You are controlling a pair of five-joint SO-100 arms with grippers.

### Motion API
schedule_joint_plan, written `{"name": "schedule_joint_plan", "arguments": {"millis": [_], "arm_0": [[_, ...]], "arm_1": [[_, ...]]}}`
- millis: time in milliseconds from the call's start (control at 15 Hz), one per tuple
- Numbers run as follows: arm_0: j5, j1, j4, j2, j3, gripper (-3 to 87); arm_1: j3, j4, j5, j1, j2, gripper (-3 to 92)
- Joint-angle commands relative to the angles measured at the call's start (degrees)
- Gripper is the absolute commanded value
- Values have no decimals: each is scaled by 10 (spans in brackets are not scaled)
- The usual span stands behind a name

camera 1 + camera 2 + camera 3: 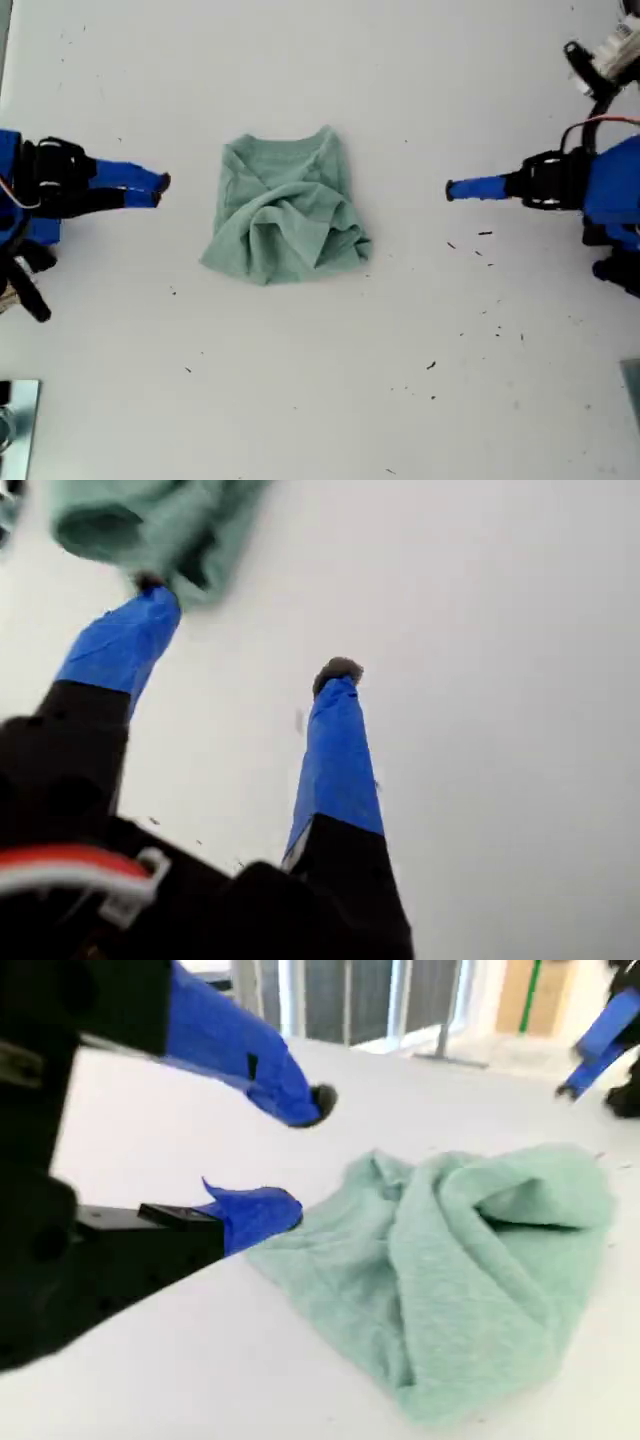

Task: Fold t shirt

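Note:
The pale sage-green t shirt [285,215] lies crumpled in a rough bundle on the white table [320,400], collar edge toward the far side. My first gripper [450,189] is on the exterior view's right, a gap away from the shirt. It is open [245,630] with nothing between its fingers, and the t shirt [150,520] shows beyond its tips. My second gripper [160,190] is on the exterior view's left, close to the cloth. It stands open [305,1155] just short of the t shirt [470,1260], holding nothing.
Small dark specks [485,233] dot the table near the first arm. A metal object [15,420] sits at the exterior view's lower left edge. The first arm [600,1035] shows beyond the shirt in the second wrist view.

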Motion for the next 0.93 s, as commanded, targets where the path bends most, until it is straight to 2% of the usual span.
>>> {"name": "schedule_joint_plan", "arguments": {"millis": [0, 67, 133, 200, 267, 333, 400, 867], "arm_0": [[-49, 69, -27, 26, 78, 104], [-49, 99, -46, 26, 104, 48], [-63, 134, -68, 26, 122, 111], [-63, 149, -38, 25, 124, 145], [1, 148, -31, 25, 120, 164], [69, 150, -29, 25, 118, 170], [79, 154, -31, 25, 120, 170], [80, 156, -31, 25, 120, 170]], "arm_1": [[73, 12, 33, -16, 8, 232], [89, 26, 31, -14, -4, 193], [89, 25, 18, -18, 6, 192], [89, 27, 36, -18, 6, 192], [89, 27, -5, -16, 6, 191], [89, 27, -135, -12, 6, 191], [88, 30, -233, -9, 6, 187], [88, 30, -230, -13, 6, 168]]}}
